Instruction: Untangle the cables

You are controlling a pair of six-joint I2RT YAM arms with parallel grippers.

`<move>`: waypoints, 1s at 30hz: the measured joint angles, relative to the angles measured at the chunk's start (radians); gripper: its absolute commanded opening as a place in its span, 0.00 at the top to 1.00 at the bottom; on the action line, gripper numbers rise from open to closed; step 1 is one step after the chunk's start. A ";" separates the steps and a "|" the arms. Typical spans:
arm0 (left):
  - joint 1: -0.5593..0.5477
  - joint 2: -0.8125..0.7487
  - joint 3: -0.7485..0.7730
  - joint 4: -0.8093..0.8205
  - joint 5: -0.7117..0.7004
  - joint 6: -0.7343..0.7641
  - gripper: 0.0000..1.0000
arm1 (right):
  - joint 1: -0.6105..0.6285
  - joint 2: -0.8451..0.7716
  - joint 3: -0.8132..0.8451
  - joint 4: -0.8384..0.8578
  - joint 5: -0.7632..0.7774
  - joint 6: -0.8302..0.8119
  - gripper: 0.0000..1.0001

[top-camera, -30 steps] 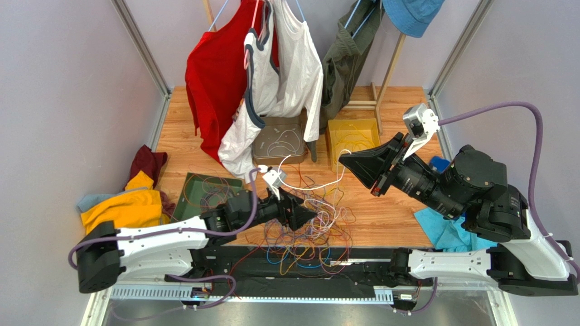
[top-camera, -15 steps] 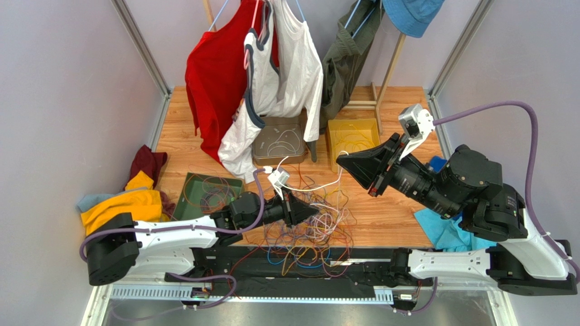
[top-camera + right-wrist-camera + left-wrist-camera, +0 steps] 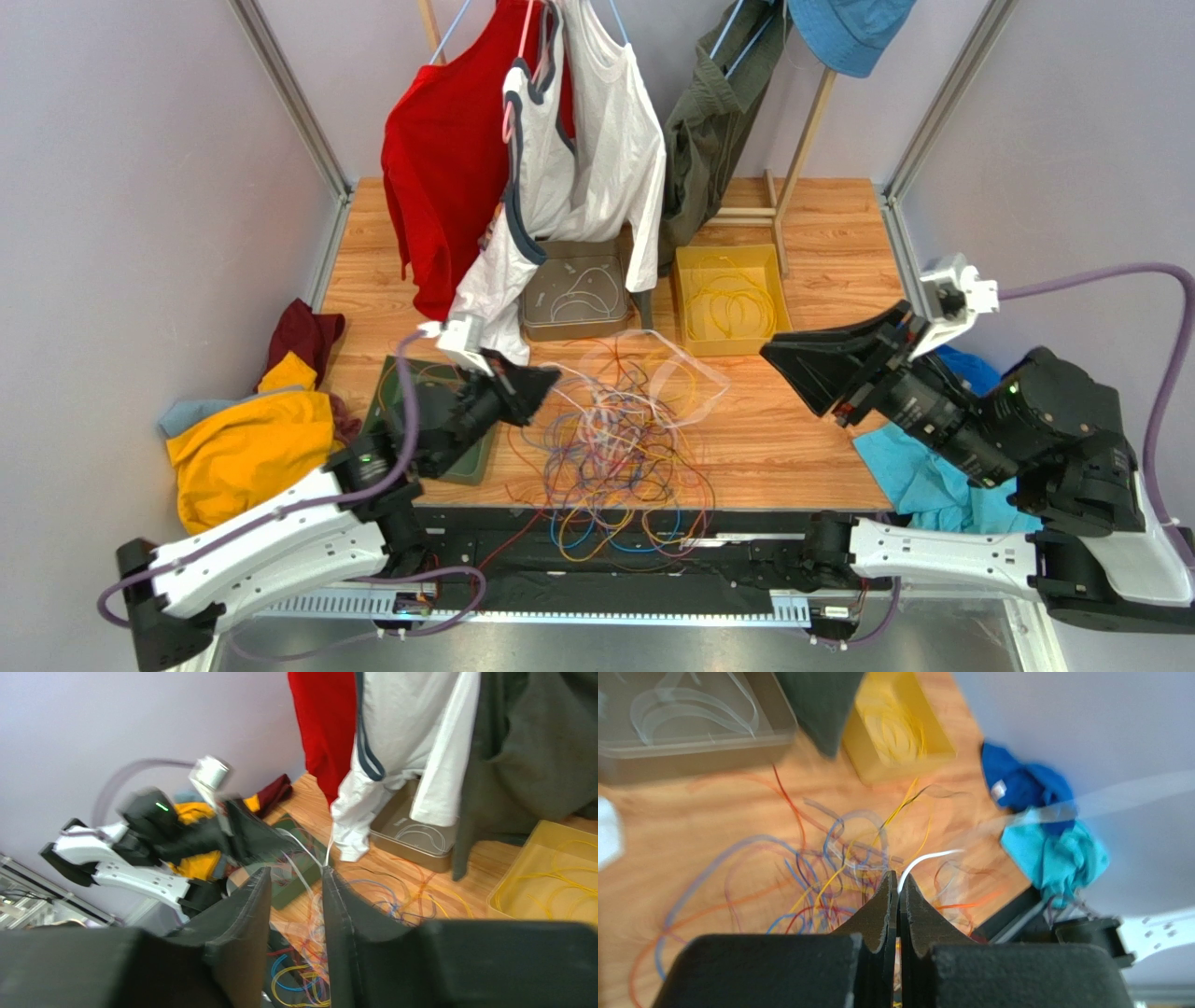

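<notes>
The cables point(image 3: 617, 455) lie in a loose many-coloured snarl on the wooden table in front of both arms. My left gripper point(image 3: 542, 381) is over the snarl's left edge, by the green tray point(image 3: 400, 385). The left wrist view shows this gripper point(image 3: 899, 877) shut on a white cable point(image 3: 934, 856), which arcs away to the right. In the top view the white cable point(image 3: 701, 364) stretches right in a raised loop. My right gripper point(image 3: 772, 356) is off to the right of that loop. In its wrist view the right gripper point(image 3: 296, 875) is open, with white strands point(image 3: 309, 859) passing its tips.
A grey tray point(image 3: 572, 297) with white wires and a yellow tray point(image 3: 730, 294) with yellow wires stand at the back. Red point(image 3: 449, 154) and white point(image 3: 603, 126) shirts hang above them. A yellow cloth pile point(image 3: 253, 441) lies at left and blue cloths point(image 3: 912, 476) at right.
My left gripper shut on the white cable and pulled it back and left towards the green tray. My right gripper opened, let the cable go and drew away to the right.
</notes>
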 measured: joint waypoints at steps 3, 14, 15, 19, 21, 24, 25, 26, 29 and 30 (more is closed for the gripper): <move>0.001 -0.076 0.180 -0.146 -0.044 0.057 1.00 | 0.000 -0.101 -0.114 0.016 0.030 0.027 0.47; 0.001 0.137 0.771 -0.326 0.096 0.153 1.00 | 0.000 -0.180 -0.497 0.098 0.022 0.130 0.41; 0.001 0.176 0.805 -0.341 0.129 0.153 1.00 | 0.000 -0.172 -0.518 0.122 0.008 0.135 0.40; -0.007 0.328 0.944 -0.387 0.241 0.155 1.00 | 0.000 -0.130 -0.562 0.224 -0.043 0.135 0.36; -0.021 0.391 0.999 -0.406 0.276 0.159 1.00 | 0.000 -0.099 -0.569 0.282 -0.065 0.127 0.36; -0.045 0.471 1.099 -0.462 0.320 0.171 1.00 | 0.000 -0.059 -0.570 0.367 -0.080 0.110 0.36; -0.053 0.489 1.129 -0.473 0.331 0.175 1.00 | 0.000 -0.051 -0.570 0.392 -0.080 0.103 0.35; -0.061 0.504 1.157 -0.484 0.340 0.179 1.00 | 0.000 -0.042 -0.570 0.420 -0.079 0.094 0.34; -0.079 0.529 1.228 -0.502 0.364 0.190 1.00 | 0.000 -0.033 -0.574 0.479 -0.069 0.069 0.34; -0.084 0.533 1.245 -0.507 0.372 0.194 1.00 | 0.000 -0.031 -0.575 0.495 -0.065 0.060 0.34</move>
